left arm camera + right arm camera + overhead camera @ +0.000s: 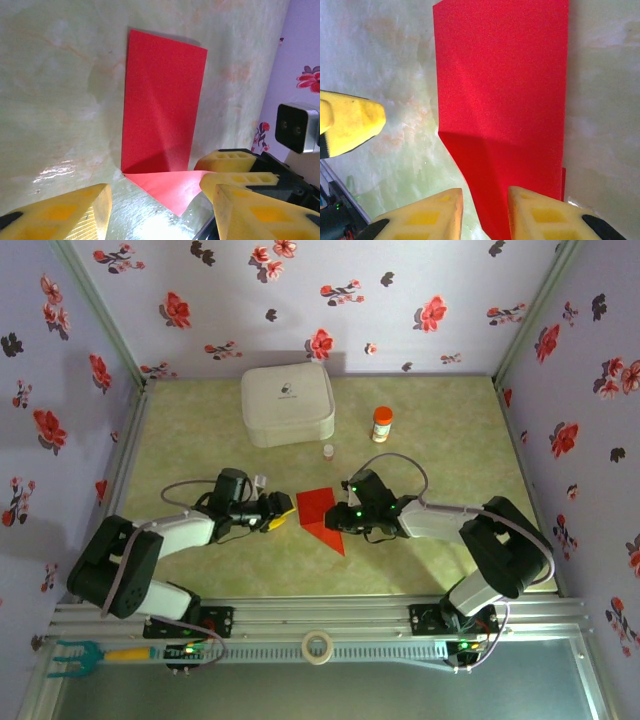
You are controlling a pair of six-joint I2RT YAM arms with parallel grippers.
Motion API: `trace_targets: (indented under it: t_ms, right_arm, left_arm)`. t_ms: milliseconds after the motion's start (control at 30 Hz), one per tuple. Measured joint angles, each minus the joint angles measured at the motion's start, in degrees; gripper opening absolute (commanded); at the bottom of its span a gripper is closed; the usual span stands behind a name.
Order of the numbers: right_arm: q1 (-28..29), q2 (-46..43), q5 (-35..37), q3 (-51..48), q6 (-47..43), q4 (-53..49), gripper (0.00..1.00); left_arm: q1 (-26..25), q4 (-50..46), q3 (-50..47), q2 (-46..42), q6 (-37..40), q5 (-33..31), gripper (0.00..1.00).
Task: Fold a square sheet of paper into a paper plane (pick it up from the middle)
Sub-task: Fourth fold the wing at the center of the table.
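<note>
Nearest the lens in the top view, a pale ring-shaped roll of tape sits on the grey slotted metal rail at the table's near edge. A teal-pronged, orange-handled tool lies off to the left. Beyond them, the glossy pale green marbled tabletop is boxed in by lilac walls printed with red and dark flowers. A white rounded case and a small orange-capped bottle stand near the back wall. A tiny object just in front of them is too small to identify.

The thin bright red sheet of paper lies at mid-table between the grippers, creased into a long rectangle with one end turned into a triangle. The left gripper sits just beside its left edge, jaws wide apart and holding nothing. The right gripper has its jaws narrowly parted with the paper's right edge at them. Whether the pads touch it I cannot tell, and the right wrist view cuts the point off.
</note>
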Motion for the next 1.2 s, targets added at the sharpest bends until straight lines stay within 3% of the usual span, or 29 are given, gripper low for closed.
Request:
trace_targets:
  t_ms: [1200]
  right_arm:
    - [-2.1,-3.1,-1.9,-3.0,-1.7,0.0,0.14]
  left_arm:
    - [-3.9,1.4,3.4,4.3,-1.1,-0.2,0.60]
